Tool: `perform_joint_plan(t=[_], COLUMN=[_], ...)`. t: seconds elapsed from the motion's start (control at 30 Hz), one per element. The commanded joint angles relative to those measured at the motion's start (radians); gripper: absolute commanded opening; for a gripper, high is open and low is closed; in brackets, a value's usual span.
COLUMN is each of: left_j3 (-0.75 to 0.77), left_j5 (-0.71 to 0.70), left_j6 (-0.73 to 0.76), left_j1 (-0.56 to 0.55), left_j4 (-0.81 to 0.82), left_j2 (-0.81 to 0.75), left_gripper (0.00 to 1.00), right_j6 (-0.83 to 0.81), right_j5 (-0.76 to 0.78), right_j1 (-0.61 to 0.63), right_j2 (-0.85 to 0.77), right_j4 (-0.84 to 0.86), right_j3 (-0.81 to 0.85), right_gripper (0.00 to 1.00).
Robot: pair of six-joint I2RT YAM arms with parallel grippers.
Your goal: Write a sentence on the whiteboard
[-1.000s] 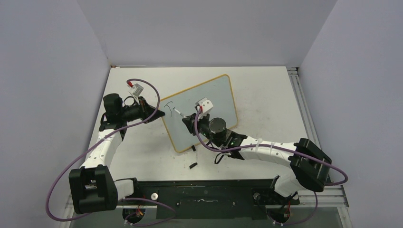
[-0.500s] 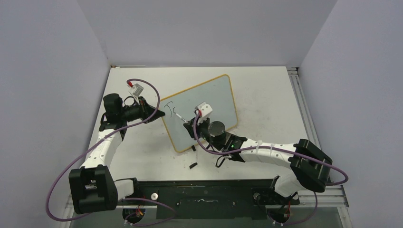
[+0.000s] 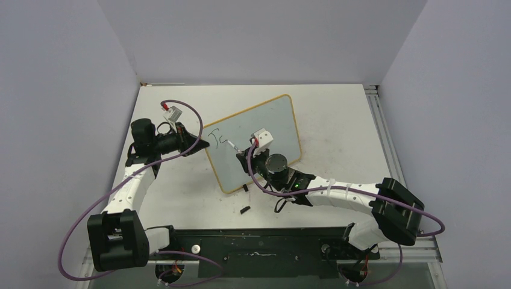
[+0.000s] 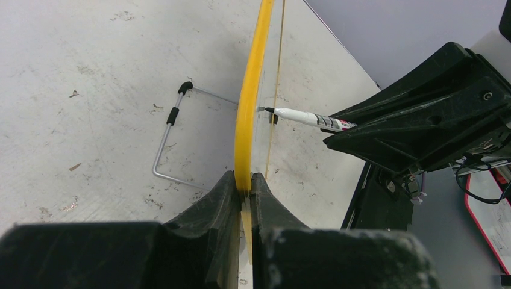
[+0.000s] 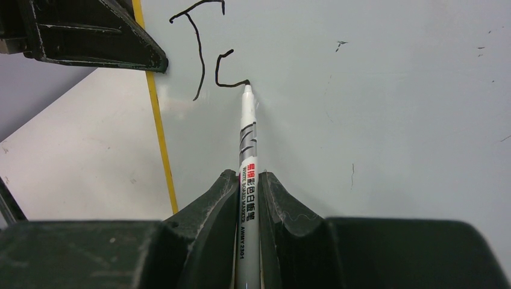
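**Second letter being drawn at the whiteboard's upper left**

At the left of the top view, the whiteboard [image 3: 265, 117] is being steadied above the bench [image 3: 343, 126] by the left gripper [image 3: 194, 141]. The gripper is nearly closed, and the board's yellow frame is being pinched between its jaws, as is seen edge-on in the left wrist view.

Just right of that edge, the sentence [image 5: 202, 54] is being started. So far only a tall hooked stroke and a small c-shaped curve are being shown.

The curve is being extended by the marker [image 5: 247, 138], whose tip is being pressed against the curve's lower right end. The marker's barrel is being clamped in the closed right gripper [image 5: 248, 186], which is being reached in from the lower right.

Over the last second the tip is being carried rightwards, and the small curve is being added beside the first stroke. The writing is therefore being judged as barely begun, with nearly all the words still being owed to the bare board further right.
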Motion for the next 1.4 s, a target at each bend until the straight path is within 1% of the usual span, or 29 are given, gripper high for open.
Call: perform_joint_plan(t=[0.0,0.8,1.07,1.37], left_j3=[0.028,0.029,0.029,0.028], left_j5=[0.022,0.027,0.027,0.025], left_j6=[0.025,0.024,0.023,0.022], left_j1=[0.006,0.006,0.005,0.006], left_j4=[-0.007,-0.004,-0.003,-0.004], left_j2=[-0.024,-0.022,-0.022,-0.024], left_gripper=[0.00,0.00,0.00,0.00], right_j6=[-0.016,-0.026,-0.050,-0.058], right_j5=[0.014,-0.022,0.030,0.050], right_j1=[-0.002,0.004,0.026,0.023], right_j2=[-0.004,0.043,-0.051,-0.013], right_j4=[0.059,0.090,0.116,0.114], right_j3=[0.033,0.081,0.032,0.048], right_gripper=[0.05,0.05,0.05,0.05])
